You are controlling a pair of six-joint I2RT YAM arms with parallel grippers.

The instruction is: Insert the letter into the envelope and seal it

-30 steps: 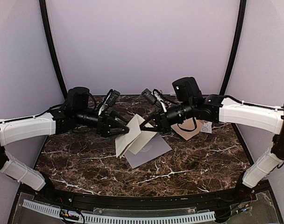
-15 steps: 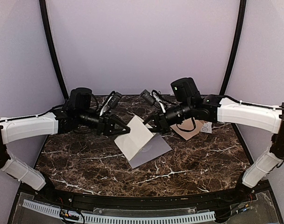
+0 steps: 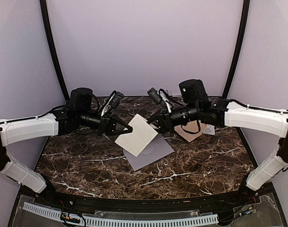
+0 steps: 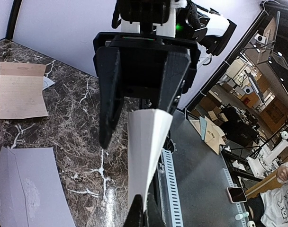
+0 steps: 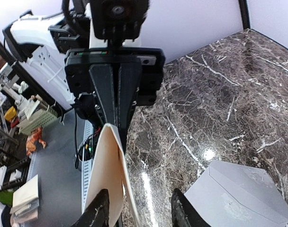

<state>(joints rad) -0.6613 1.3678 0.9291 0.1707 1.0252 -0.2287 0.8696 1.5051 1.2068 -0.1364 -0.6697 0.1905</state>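
Nearest me, the envelope point(image 3: 156, 153) is lying flat at the middle of the table point(image 3: 205, 165), its long axis running from 8 o'clock to 2 o'clock, though I cannot tell which way its flap is facing. It looks like thin, limp paper, best pinched at an edge. Just above it I am clamping the light folded letter point(image 3: 137, 137) by its 10 o'clock edge with my left gripper point(image 3: 128, 128), while my right gripper point(image 3: 157, 127) is standing parted at the 2 o'clock edge, gripping nothing.
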